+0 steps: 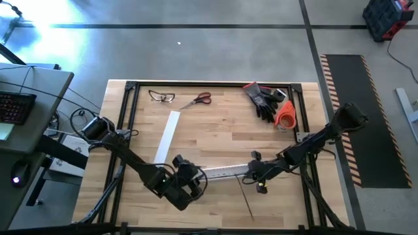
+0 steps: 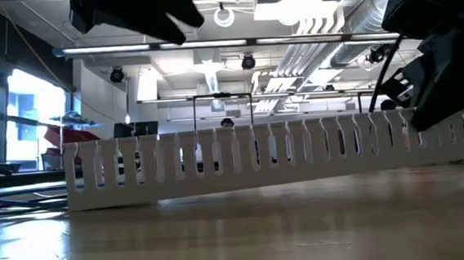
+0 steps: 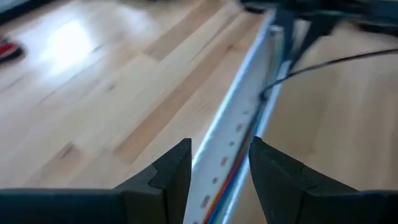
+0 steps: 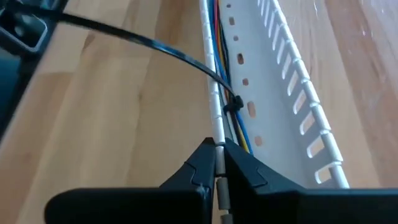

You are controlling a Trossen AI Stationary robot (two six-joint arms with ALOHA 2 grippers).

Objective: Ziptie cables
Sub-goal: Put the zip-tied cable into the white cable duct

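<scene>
Now the right arm is down at the white slotted channel [image 1: 222, 172], which lies across the near part of the wooden table [image 1: 222, 124]. Inside that channel run the cables [image 4: 231, 127], coloured wires hugging one wall, with a black zip tie [image 4: 234, 104] looped round them and its long tail [image 4: 143, 40] sweeping off over the wood. The right gripper [image 4: 219, 163] sits at one end of the channel, its fingers pinched tight together on the channel's slotted wall. At the other end, the left gripper [image 3: 219, 163] is raised above the channel, fingers part-way apart. Beyond the channel, a flat white strip [image 1: 167, 136] lies on the table; farther off are scissors [image 1: 198, 100], safety glasses [image 1: 161, 96], black gloves [image 1: 262, 99] and an orange roll [image 1: 285, 114].
</scene>
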